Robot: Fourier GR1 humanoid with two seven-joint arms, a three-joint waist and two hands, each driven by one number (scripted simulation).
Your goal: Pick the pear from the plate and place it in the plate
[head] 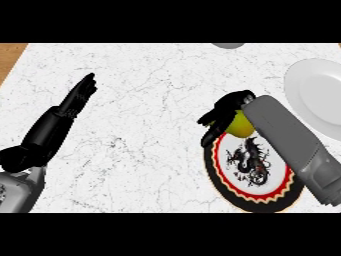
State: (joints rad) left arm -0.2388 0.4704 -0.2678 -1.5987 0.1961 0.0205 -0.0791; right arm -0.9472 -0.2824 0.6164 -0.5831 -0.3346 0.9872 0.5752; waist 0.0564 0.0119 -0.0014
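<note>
Here the right hand (223,114) curls its black fingers round the yellow-green pear (240,125) at the upper edge of the decorated plate (236,189), a plate with a dark rim, red-and-white border and a black dragon-like figure in the middle. The grey right forearm (295,145) crosses the plate's right side and hides that part of it; much of the pear is covered too, by fingers and wrist. Whether the pear touches the plate or hangs just above it cannot be made out. A plain white plate (328,97) lies to the right, cut off by the edge. The left hand (81,97) rests open, fingers straight, over the white marbled tabletop (151,80), well apart. A grey object (228,45) at the top edge is mostly cut off.
</note>
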